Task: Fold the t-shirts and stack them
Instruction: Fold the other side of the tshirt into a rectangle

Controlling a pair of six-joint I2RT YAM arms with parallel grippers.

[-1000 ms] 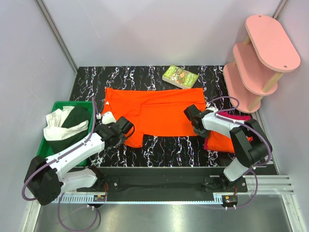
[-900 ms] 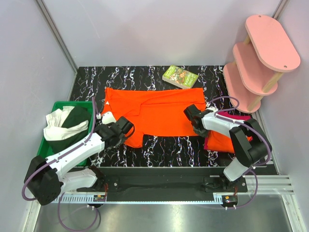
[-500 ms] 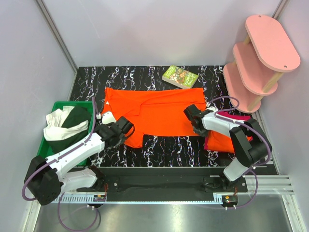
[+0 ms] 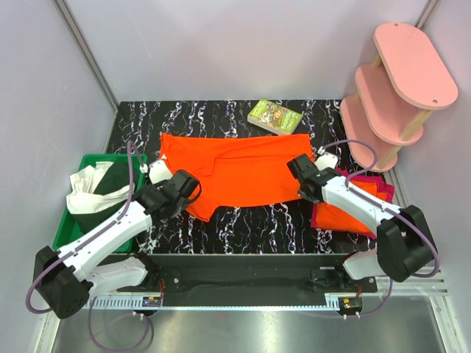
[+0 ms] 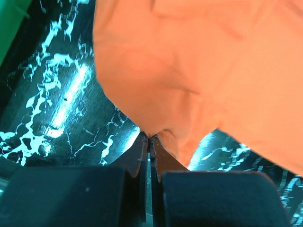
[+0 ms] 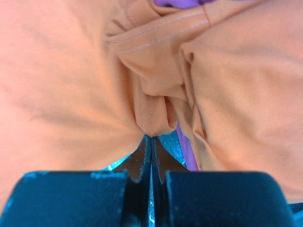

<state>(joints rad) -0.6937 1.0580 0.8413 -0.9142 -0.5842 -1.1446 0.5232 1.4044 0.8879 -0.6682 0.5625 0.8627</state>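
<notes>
My left end effector (image 5: 149,138) was clenched on the near-left flap of the spread orange t-shirt (image 4: 235,168), and my right end effector (image 6: 151,138) was clenched on a bunched hem at its near-right corner. I judged both should rise together, keeping the near edge taut, then carry it level toward the far edge. The shirt lay mid tabletop (image 4: 257,220). Folded shirts (image 4: 346,215) crowded the right edge, a green bin (image 4: 110,158) the left, and a book (image 4: 274,116) the far edge
</notes>
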